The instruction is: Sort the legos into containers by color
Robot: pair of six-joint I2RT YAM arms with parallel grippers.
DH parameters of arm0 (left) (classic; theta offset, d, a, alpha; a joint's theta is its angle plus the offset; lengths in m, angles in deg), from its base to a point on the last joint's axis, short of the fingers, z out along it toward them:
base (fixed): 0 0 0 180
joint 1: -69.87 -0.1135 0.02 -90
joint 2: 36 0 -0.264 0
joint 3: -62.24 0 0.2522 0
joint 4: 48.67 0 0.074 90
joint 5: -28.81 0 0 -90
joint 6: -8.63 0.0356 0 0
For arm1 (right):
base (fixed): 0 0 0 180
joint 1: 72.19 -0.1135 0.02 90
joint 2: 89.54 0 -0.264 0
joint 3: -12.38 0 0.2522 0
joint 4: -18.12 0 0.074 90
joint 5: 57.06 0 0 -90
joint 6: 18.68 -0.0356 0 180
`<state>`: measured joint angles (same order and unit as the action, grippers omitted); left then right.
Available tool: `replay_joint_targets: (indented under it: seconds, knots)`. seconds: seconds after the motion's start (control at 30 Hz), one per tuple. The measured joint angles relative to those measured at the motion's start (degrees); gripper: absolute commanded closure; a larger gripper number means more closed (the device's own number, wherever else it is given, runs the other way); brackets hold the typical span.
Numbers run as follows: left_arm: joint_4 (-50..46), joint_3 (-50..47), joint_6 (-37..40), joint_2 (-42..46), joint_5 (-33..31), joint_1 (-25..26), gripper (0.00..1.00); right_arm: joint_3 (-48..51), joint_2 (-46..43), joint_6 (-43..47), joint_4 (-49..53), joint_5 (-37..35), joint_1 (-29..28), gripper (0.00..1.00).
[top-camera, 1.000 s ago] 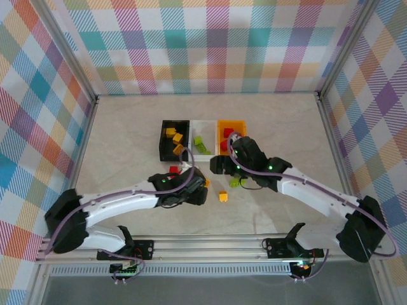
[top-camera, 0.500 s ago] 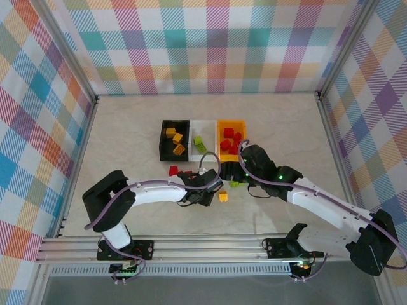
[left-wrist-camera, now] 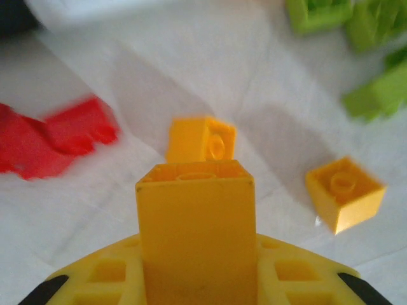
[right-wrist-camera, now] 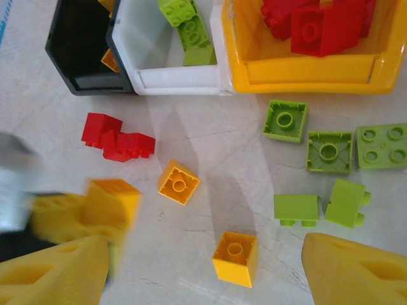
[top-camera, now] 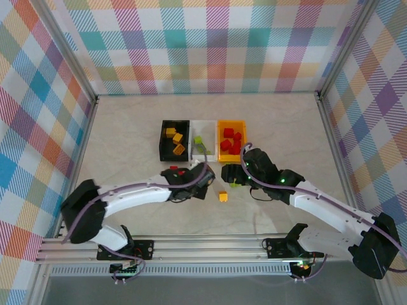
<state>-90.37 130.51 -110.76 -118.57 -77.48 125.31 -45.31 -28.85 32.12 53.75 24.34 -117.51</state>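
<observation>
**Left gripper.** The left gripper (top-camera: 201, 179) is closed on a yellow brick (left-wrist-camera: 196, 222). The brick stands upright between the fingers. The gripper hangs over the table (top-camera: 127, 133), just in front of the bins and close to the right gripper. In the right wrist view this brick is blurred.

**Right gripper.** The right gripper (top-camera: 229, 173) is wide open and holds nothing. Its fingers (right-wrist-camera: 356, 273) are spread over the loose bricks in front of the white and orange bins.

**Bins.** Three bins stand in a row, side by side.
- The black bin (right-wrist-camera: 79, 79) is on the left. It holds yellow pieces (top-camera: 174, 141).
- The white bin (right-wrist-camera: 175, 81) is in the middle. It holds green pieces (right-wrist-camera: 187, 32).
- The orange bin (right-wrist-camera: 305, 71) is on the right. It holds red pieces (right-wrist-camera: 318, 25).

**Loose bricks on the table.**
- The red bricks (right-wrist-camera: 117, 140) lie together in front of the black bin.
- One loose yellow (right-wrist-camera: 178, 182) lies just right of the red bricks, in front of the white bin.
- A second yellow (right-wrist-camera: 235, 257) lies nearer the arm bases. In the right wrist view it appears between the spread fingers.
- Five green bricks (right-wrist-camera: 329, 152) lie in a loose cluster in front of the orange bin. Two of them show their hollow undersides, and two lie on their sides.
</observation>
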Motion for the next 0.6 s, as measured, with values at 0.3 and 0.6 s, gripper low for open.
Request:
replay_joint_targets:
  seconds: [0.3, 0.6]
  knots:
    - [-0.02, 9.62, -1.73, -2.47, -1.11, -19.37, 0.7, 1.77, 0.0, -1.53, 0.04, -0.42, -0.02, 0.2]
    - [0.5, 22.91, -2.19, -19.26, -1.11, -25.7, 0.5, 3.74, -1.55, -3.37, 0.28, -0.37, 0.0, 0.2]
